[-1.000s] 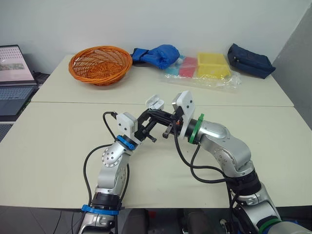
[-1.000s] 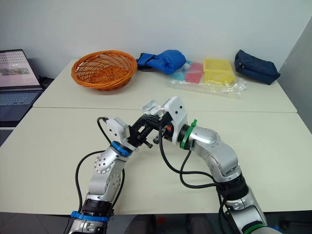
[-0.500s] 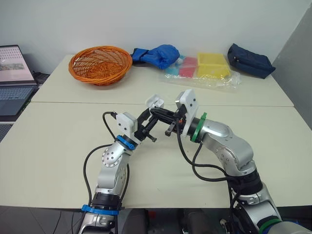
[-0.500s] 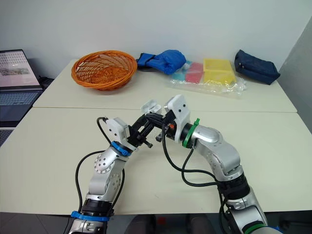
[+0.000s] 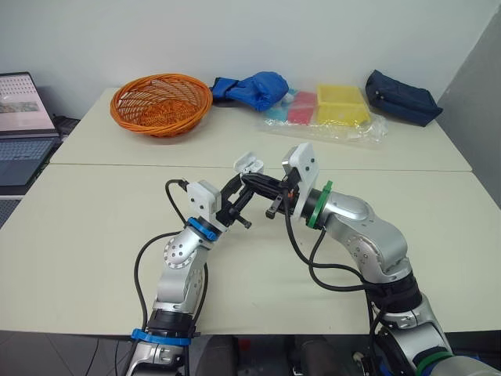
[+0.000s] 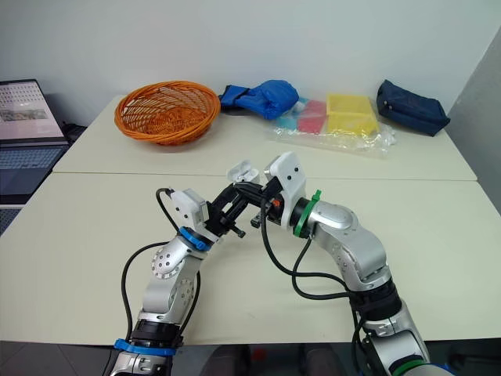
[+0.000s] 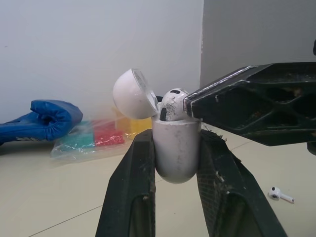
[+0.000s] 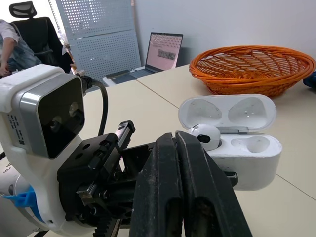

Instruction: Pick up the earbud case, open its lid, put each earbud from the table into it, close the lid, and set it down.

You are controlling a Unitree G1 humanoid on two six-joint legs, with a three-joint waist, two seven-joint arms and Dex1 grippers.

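Note:
My left gripper (image 7: 175, 148) is shut on the white earbud case (image 7: 176, 148) and holds it upright above the table, between my two arms. The lid (image 5: 249, 164) stands open. One white earbud (image 8: 205, 135) sits in a slot of the case, its head sticking out above the rim. My right gripper (image 8: 175, 140) is shut with nothing between its fingers. Its tips rest against that earbud's head (image 7: 173, 103). A second earbud (image 7: 280, 194) lies loose on the table below, beyond the case.
Along the far table stand an orange wicker basket (image 5: 160, 103), a blue cloth bundle (image 5: 254, 88), coloured boxes in a clear plastic bag (image 5: 329, 110) and a navy pouch (image 5: 401, 96). A laptop (image 5: 23, 117) sits off the left edge.
My right gripper has drawn back slightly to the right from a second ago, tips still at the case. The left gripper and case have held still.

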